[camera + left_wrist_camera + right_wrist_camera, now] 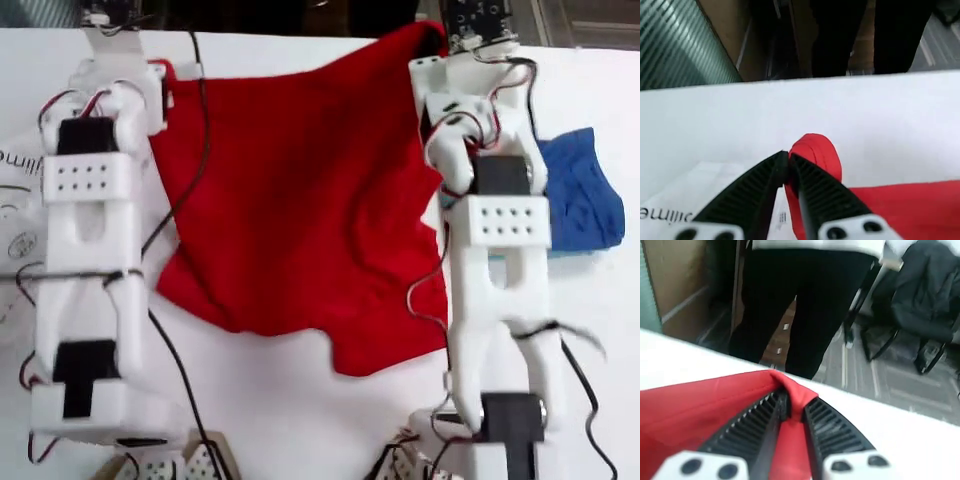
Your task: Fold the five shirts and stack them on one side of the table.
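A red shirt (300,200) lies spread over the middle of the white table (290,410), its far edge lifted at both corners. My left gripper (162,74) is at the far left corner, shut on a bunched bit of the red shirt (815,150); in the left wrist view the left gripper (788,162) pinches it just above the tabletop. My right gripper (443,48) is at the far right corner, and in the right wrist view the right gripper (795,405) is shut on a raised fold of the red shirt (700,400).
A folded blue shirt (585,195) lies at the right edge, beside the right arm. Printed paper (15,200) lies at the left edge, by the left arm. A person's dark legs stand beyond the far table edge.
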`<move>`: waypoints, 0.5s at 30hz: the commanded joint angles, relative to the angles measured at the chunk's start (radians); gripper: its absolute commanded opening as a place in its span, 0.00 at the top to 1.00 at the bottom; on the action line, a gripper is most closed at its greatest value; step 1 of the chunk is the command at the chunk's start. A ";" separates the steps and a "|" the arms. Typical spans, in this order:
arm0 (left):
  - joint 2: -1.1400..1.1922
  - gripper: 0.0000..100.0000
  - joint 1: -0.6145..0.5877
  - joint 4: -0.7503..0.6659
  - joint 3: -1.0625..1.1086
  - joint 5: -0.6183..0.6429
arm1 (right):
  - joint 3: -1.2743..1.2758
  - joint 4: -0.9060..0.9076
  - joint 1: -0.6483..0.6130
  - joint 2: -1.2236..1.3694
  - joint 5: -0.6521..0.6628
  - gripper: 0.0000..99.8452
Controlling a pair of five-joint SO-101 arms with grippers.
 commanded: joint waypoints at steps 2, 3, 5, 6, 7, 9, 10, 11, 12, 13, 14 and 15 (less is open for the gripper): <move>0.064 0.97 -0.018 -0.028 -0.050 -0.014 | -0.005 -0.025 -0.007 0.084 0.000 0.98; 0.083 0.97 -0.018 -0.034 -0.058 -0.017 | -0.005 -0.027 -0.008 0.102 0.000 0.98; 0.115 0.97 -0.017 -0.046 -0.079 -0.017 | -0.018 -0.028 -0.016 0.136 0.000 0.98; 0.132 0.97 -0.017 -0.052 -0.097 -0.017 | -0.034 -0.028 -0.018 0.154 0.000 0.98; 0.150 0.97 -0.015 -0.055 -0.122 -0.017 | -0.055 -0.028 -0.018 0.174 0.000 0.98; 0.190 0.97 -0.012 -0.057 -0.177 -0.017 | -0.114 -0.027 -0.016 0.220 0.000 0.98; 0.212 0.97 -0.009 -0.055 -0.208 -0.017 | -0.147 -0.027 -0.015 0.246 0.000 0.98; 0.238 0.97 -0.008 -0.054 -0.240 -0.017 | -0.186 -0.027 -0.015 0.275 0.000 0.98; 0.267 0.97 -0.008 -0.049 -0.274 -0.017 | -0.226 -0.027 -0.016 0.309 0.000 0.98; 0.298 0.97 -0.008 -0.046 -0.306 -0.017 | -0.262 -0.025 -0.016 0.346 0.000 0.98; 0.330 0.97 -0.006 -0.038 -0.335 -0.017 | -0.299 -0.022 -0.019 0.386 0.000 0.98; 0.362 0.97 -0.006 -0.031 -0.366 -0.017 | -0.331 -0.018 -0.019 0.426 0.000 0.98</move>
